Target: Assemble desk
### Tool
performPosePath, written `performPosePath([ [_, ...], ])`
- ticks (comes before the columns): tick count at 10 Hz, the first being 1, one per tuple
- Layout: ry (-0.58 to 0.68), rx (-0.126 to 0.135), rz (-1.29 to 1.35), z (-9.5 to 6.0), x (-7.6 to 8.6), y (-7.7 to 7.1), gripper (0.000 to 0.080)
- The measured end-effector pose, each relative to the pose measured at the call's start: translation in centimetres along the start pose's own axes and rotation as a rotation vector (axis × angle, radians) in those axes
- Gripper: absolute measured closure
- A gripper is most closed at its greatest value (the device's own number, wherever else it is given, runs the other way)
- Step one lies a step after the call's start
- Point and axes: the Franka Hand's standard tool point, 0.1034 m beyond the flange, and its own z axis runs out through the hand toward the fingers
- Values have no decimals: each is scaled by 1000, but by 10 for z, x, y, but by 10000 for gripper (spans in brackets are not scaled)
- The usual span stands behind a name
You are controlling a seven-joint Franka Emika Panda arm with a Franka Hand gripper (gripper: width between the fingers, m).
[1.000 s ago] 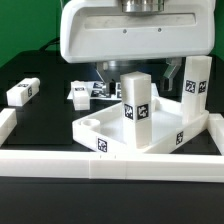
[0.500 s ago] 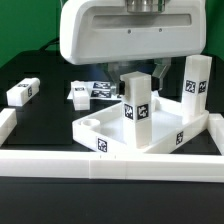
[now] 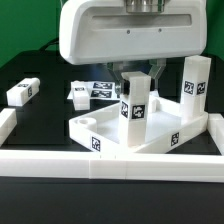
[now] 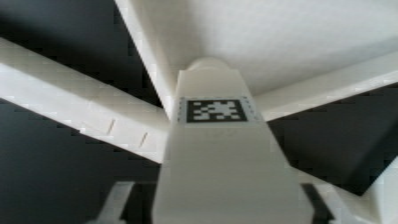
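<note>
Upper centre of the exterior view: the upright white plastic block leg hides the gripper fingertips, contact untellable. The top edge crops the white arm housing.

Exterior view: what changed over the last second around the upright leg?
The gripper closed its jaws from wide apart onto the upright white plastic block leg standing in the white square tray-like tabletop; a firm clamp is unclear. Leg and tabletop nudged slightly toward the exterior view's left. The lying white legs stayed put.

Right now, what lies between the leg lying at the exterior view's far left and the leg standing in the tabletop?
Another lying leg separates the far-left leg from the standing leg; the exterior view shows it.
</note>
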Motion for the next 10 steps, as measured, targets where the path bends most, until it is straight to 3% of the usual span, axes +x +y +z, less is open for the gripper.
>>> performPosePath([
  [10,0,11,891,1,1,-6,509],
])
